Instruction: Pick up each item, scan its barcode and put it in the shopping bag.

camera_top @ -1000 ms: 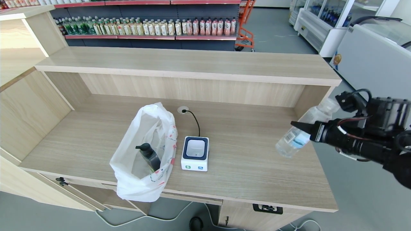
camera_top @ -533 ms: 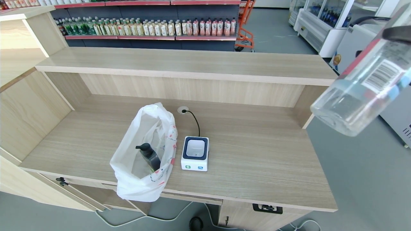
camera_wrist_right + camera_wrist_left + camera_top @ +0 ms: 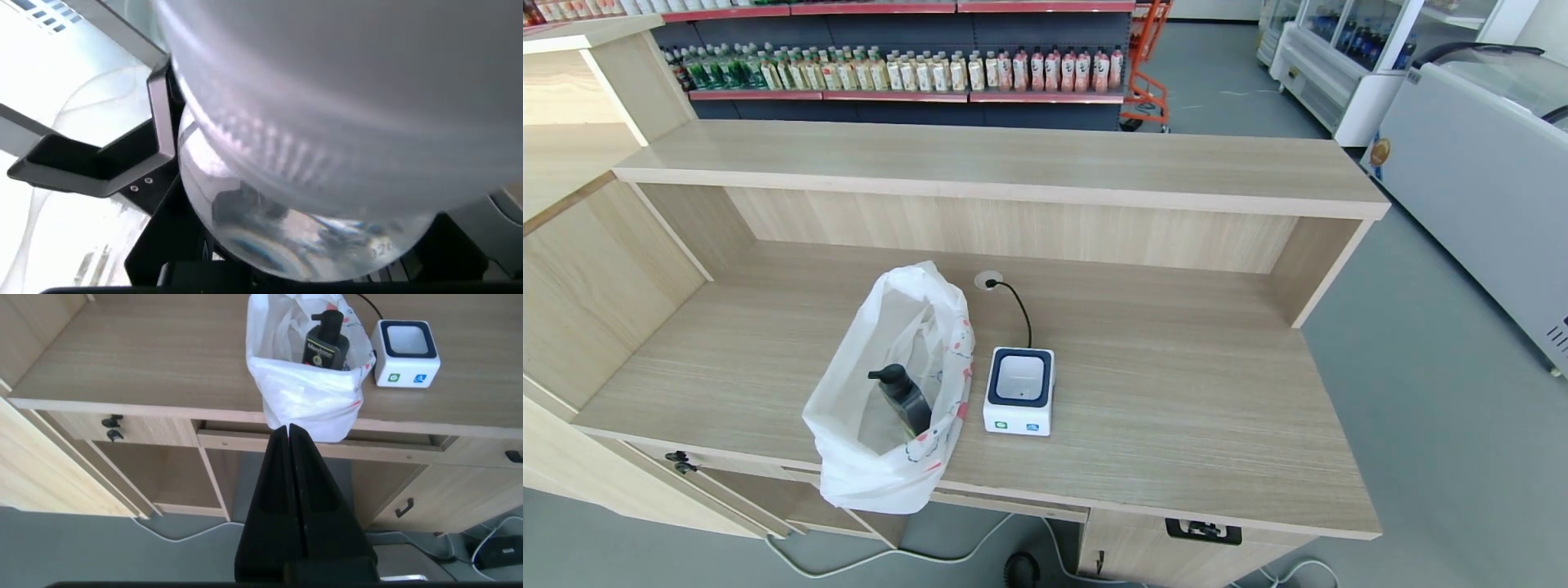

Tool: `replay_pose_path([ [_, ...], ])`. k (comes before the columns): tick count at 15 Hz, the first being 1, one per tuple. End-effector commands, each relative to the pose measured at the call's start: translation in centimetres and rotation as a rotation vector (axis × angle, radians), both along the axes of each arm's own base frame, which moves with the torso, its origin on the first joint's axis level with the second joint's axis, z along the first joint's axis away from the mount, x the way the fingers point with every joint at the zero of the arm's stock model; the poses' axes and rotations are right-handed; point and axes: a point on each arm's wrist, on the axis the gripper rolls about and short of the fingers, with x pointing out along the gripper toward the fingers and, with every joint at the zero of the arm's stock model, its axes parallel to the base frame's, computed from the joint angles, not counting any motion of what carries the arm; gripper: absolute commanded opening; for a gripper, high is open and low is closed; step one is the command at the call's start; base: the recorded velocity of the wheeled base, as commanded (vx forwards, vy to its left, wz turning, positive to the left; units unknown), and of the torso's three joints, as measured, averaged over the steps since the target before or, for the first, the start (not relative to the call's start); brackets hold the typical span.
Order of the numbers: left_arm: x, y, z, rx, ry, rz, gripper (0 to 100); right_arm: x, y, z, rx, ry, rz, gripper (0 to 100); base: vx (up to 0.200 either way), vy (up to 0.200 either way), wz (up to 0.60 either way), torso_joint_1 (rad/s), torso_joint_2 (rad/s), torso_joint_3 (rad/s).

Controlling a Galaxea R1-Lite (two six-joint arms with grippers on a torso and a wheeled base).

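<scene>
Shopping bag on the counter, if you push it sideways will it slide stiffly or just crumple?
Probably crumples: the shopping bag looks like thin, wrinkled plastic. The pump bottle inside may anchor it somewhat. It overhangs the counter edge, so it could slip off.

Thin white plastic shopping bag (image 3: 882,478) has pinkish-red prints (kinda cute); the plastic pump bottle (image 3: 907,402) is black. Boxy white scanner (image 3: 1018,392) has a navy rim, round plastic bottle (image 3: 343,122) is clear.

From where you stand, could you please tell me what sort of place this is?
Most likely a shop checkout: a wooden counter with a barcode scanner and shopping bag, and drink shelves behind.
</scene>
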Motion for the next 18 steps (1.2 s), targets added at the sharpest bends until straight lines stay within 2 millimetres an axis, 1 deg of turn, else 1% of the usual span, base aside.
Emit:
replay_pose_path([
  [1,0.0,0.0,0.0,0.0,0.0,0.0,0,-1.1,-0.3,-0.1,0.007,-0.02,0.01,0,0.0,0.0,0.0,0.0,0.0,0.0],
  [2,0.0,0.0,0.0,0.0,0.0,0.0,0,-1.1,-0.3,-0.4,0.004,-0.014,0.01,0,0.0,0.0,0.0,0.0,0.0,0.0],
  [5,0.0,0.0,0.0,0.0,0.0,0.0,0,-2.3,-0.7,-2.0,-0.002,0.005,0.007,0,0.0,0.0,0.0,0.0,0.0,0.0],
  [7,0.0,0.0,0.0,0.0,0.0,0.0,0,-2.5,-0.7,-2.7,-0.006,0.017,0.007,0,0.0,0.0,0.0,0.0,0.0,0.0],
  [10,0.0,0.0,0.0,0.0,0.0,0.0,0,-2.4,-0.7,-2.8,-0.008,0.021,-0.002,0,0.0,0.0,0.0,0.0,0.0,0.0],
  [18,0.0,0.0,0.0,0.0,0.0,0.0,0,-3.0,-1.0,-2.9,-0.004,0.011,-0.009,0,0.0,0.0,0.0,0.0,0.0,0.0],
])
